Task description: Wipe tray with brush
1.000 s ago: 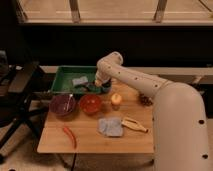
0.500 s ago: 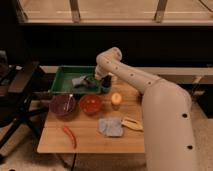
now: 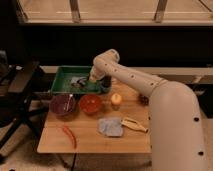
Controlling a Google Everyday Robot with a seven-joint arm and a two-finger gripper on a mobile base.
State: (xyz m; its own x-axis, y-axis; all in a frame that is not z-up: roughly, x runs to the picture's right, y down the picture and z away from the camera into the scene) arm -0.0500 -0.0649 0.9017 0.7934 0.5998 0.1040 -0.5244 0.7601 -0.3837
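Nearest me, well in front of the pincer, a red chilli (image 3: 69, 136), a grey-blue cloth (image 3: 110, 126) and a tan wooden scoop (image 3: 134, 124) are lying on the tabletop (image 3: 52, 144). A purple bowl (image 3: 63, 104) and a red bowl (image 3: 91, 103) are sitting just in front of it. The pincer (image 3: 95, 80) is reaching into the right end of the green tray (image 3: 61, 84) (I cannot tell whether it is clenched), with the dark brush (image 3: 80, 83) showing in the tray just beside it.

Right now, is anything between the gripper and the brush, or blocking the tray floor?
Nothing visible. The gripper is over the tray at its camera-right end, and the dark brush shows right beside it inside the tray. The purple bowl and red bowl stand outside the tray's front wall.
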